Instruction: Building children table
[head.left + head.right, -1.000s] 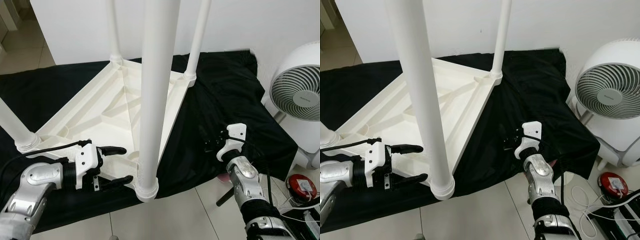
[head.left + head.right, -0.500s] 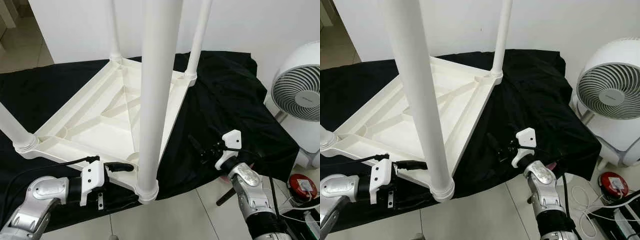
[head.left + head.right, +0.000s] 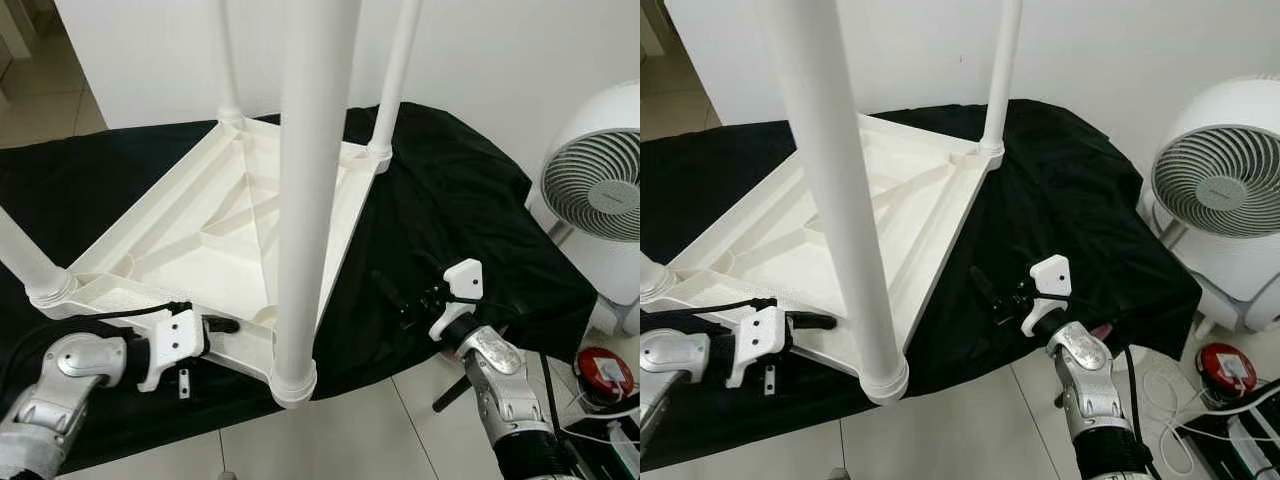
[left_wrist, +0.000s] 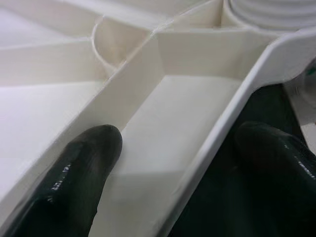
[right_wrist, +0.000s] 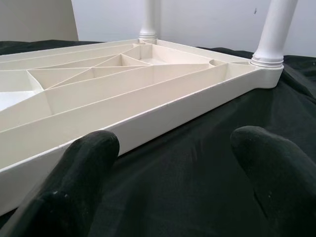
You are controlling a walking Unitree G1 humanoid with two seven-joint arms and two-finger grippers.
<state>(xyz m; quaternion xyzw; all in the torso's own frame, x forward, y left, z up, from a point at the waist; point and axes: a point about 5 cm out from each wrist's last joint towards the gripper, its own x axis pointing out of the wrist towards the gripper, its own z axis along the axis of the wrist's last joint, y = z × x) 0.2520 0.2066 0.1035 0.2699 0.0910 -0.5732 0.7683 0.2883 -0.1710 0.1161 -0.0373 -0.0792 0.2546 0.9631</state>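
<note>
White tabletop (image 3: 190, 235) rim straddled by left claw (image 3: 222, 326); right claw (image 3: 395, 300) spread beside edge.

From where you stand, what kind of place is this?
Probably a room in a home: tiled floor, plain white wall, and a white fan beside a black cloth holding the upturned table.

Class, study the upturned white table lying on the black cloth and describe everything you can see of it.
The table is white, plastic-looking, and lies upside down on a black cloth, so its ribbed underside faces up. Raised ribs cross inside a low rim. Four round legs stand upright from collared sockets at the corners; the nearest leg rises past the top of the eye views. The left claw is open astride the near rim, one finger inside, one outside. The right claw is open beside the right edge, not touching.
</note>
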